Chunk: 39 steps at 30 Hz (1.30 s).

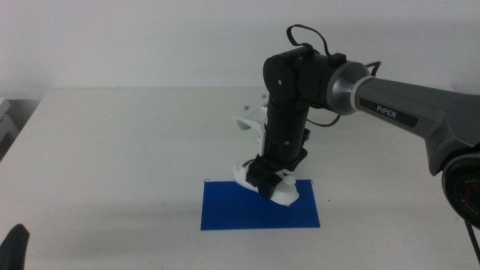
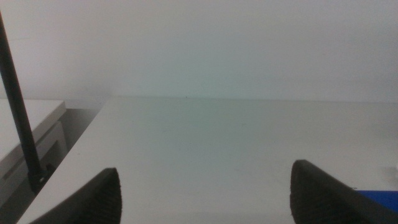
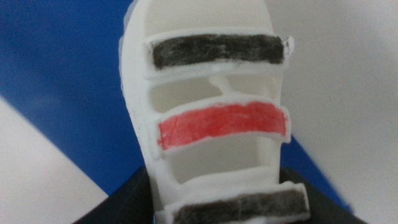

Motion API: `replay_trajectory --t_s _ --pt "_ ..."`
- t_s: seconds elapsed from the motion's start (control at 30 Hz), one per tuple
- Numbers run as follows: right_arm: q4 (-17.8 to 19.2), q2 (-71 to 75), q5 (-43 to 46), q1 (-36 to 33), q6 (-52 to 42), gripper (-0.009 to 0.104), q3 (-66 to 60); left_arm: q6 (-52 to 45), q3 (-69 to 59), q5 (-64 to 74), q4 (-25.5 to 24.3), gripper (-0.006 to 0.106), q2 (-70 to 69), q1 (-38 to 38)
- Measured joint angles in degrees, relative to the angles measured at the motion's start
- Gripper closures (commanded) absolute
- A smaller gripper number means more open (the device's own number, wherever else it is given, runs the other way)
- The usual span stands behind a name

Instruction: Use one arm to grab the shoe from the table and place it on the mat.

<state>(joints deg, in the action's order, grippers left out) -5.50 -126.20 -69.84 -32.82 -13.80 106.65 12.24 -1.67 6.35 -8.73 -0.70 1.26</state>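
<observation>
The right arm [image 1: 390, 105] reaches in from the right and points down over the mat [image 1: 240, 211], a flat dark-blue rectangle near the table's front middle. My right gripper [image 1: 268, 180] is shut on the white shoe [image 1: 285, 195] and holds it at the mat's far edge, partly over the blue. The right wrist view shows the shoe [image 3: 217, 118] close up with its dark, red and dark straps, the mat [image 3: 62, 62] beneath it and my right gripper [image 3: 217, 211] at its heel end. I cannot tell whether the sole touches the mat. My left gripper [image 2: 205, 199] is open and empty.
The white table [image 1: 112, 150] stretches around the mat. The left gripper [image 1: 15, 244] waits at the bottom left corner of the middle view. A corner of the mat [image 2: 380, 198] shows in the left wrist view. A black cable [image 2: 18, 118] hangs beside the table's edge.
</observation>
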Motion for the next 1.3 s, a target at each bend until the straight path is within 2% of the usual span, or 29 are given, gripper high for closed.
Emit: replay_trajectory --t_s 0.27,0.43,0.63,0.8,0.93,1.1,1.3 --pt "2.5 0.0 0.0 0.0 -25.8 0.099 0.0 0.0 0.0 0.0 0.0 0.008 0.0 0.0" --pt "2.6 0.0 0.0 0.0 -32.1 0.099 0.0 0.0 0.0 0.0 0.0 0.008 0.0 0.0" --pt "3.0 0.0 0.0 -0.1 -32.9 0.099 0.0 0.0 0.0 0.0 0.0 0.008 0.0 0.0" --pt "7.9 0.0 0.0 -2.7 -31.2 0.099 0.0 0.0 0.0 0.0 0.0 0.008 0.0 0.0" --pt "10.5 0.0 0.0 -5.4 -28.8 0.099 0.0 0.0 0.0 0.0 0.0 0.008 0.0 0.0" --pt "10.9 0.1 0.0 -8.2 -23.3 0.099 0.0 0.0 0.0 0.0 0.0 0.008 0.0 0.0" --pt "11.3 3.1 -0.1 -8.4 -19.0 0.099 -2.4 0.0 0.0 0.0 0.0 0.008 0.0 0.0"
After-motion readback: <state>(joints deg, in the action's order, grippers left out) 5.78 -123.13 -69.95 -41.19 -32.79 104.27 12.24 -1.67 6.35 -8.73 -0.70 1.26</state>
